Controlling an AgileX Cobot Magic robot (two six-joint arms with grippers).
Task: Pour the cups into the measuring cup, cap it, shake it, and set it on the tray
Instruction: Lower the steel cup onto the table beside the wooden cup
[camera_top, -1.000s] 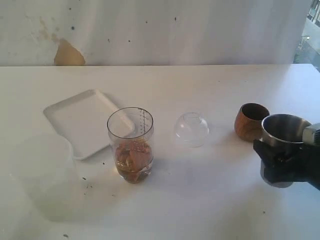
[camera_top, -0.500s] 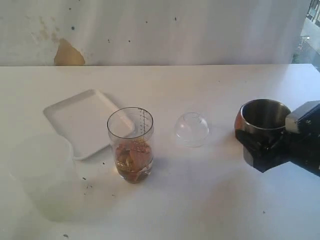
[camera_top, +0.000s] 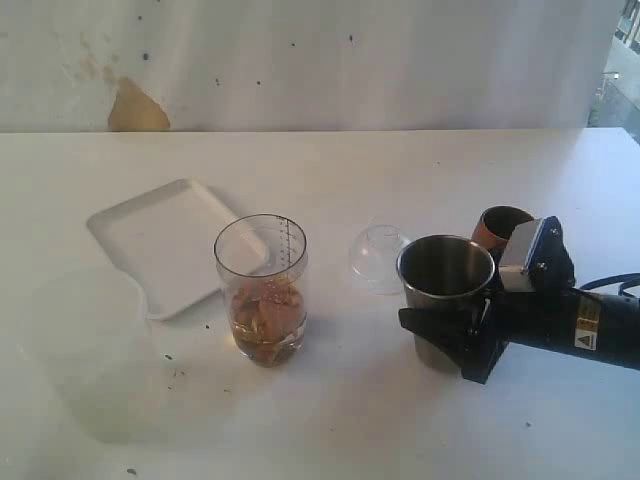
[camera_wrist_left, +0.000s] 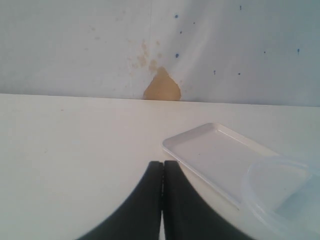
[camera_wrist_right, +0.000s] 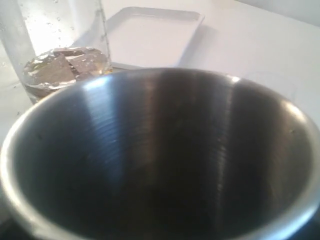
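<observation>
My right gripper (camera_top: 442, 338) is shut on the steel tumbler (camera_top: 445, 280), which it holds upright to the right of the clear dome cap. The tumbler's dark inside (camera_wrist_right: 160, 155) fills the right wrist view; I cannot see any contents. The brown wooden cup (camera_top: 497, 225) stands just behind the gripper. The measuring cup (camera_top: 262, 290) stands uncapped at the centre-left with brownish pieces in liquid at its bottom (camera_wrist_right: 62, 62). Behind it to the left lies the white tray (camera_top: 155, 240). My left gripper (camera_wrist_left: 163, 166) is shut on nothing, well above the table.
A clear dome cap (camera_top: 378, 258) lies between the measuring cup and the tumbler. A cloudy plastic cup (camera_top: 90, 350) stands at the front left, its rim (camera_wrist_left: 280, 185) beside the tray. The wall behind has a brown patch (camera_top: 135, 108).
My right gripper has carried the steel tumbler from the right edge leftward, past the wooden cup, to beside the dome cap. Nothing else has moved.
</observation>
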